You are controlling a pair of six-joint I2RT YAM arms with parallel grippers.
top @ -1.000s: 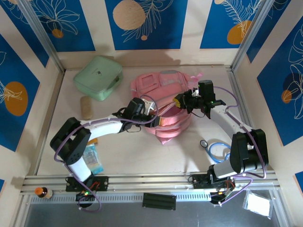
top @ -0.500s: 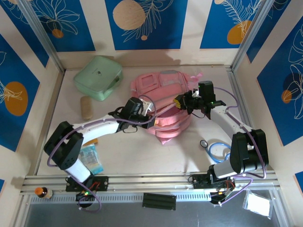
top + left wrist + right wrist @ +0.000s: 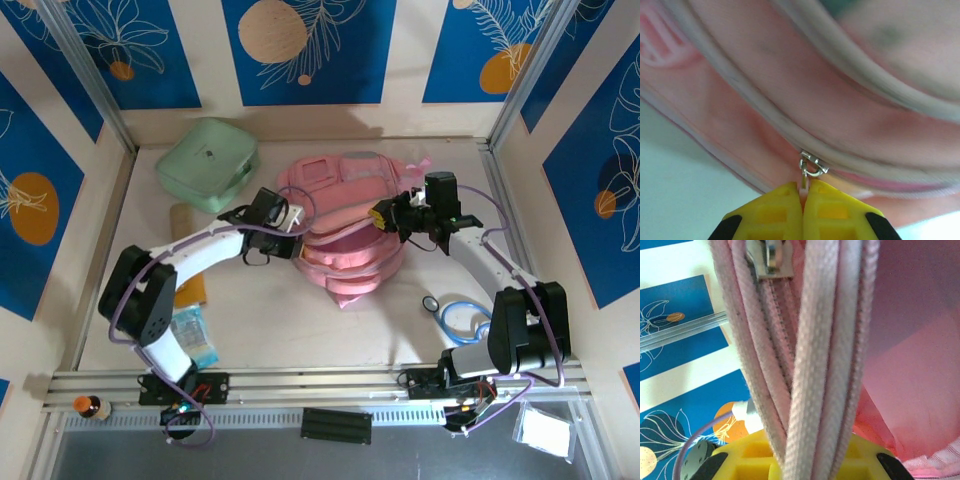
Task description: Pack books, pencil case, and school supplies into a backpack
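**Top external.** The pink backpack lies in the middle of the table, close beside the mint-green case at the back left. The left gripper is at the bag's left edge and the right gripper at its upper right side. The tan pencil case lies on the table under the left arm, not yet packed.

**Left wrist.** The left gripper has its yellow fingers pressed fully together, pinching the small metal zipper pull on a seam of the pink fabric.

**Right wrist.** The right gripper is clamped nearly shut on pink webbing and zipper tape running up between its fingers. A metal zipper slider sits further along the same track.

**Handling.** The bag looks light, soft and floppy, so it will probably sag and drag rather than hold its shape. The pull tab and the stiffer webbing look like the surest places to take hold. Pulling the zip likely needs the other arm holding the bag against it.

**Against a second ago.** The left gripper has closed and moved up and to the left. The bag's left side has spread with it. The right gripper sits almost where it was.
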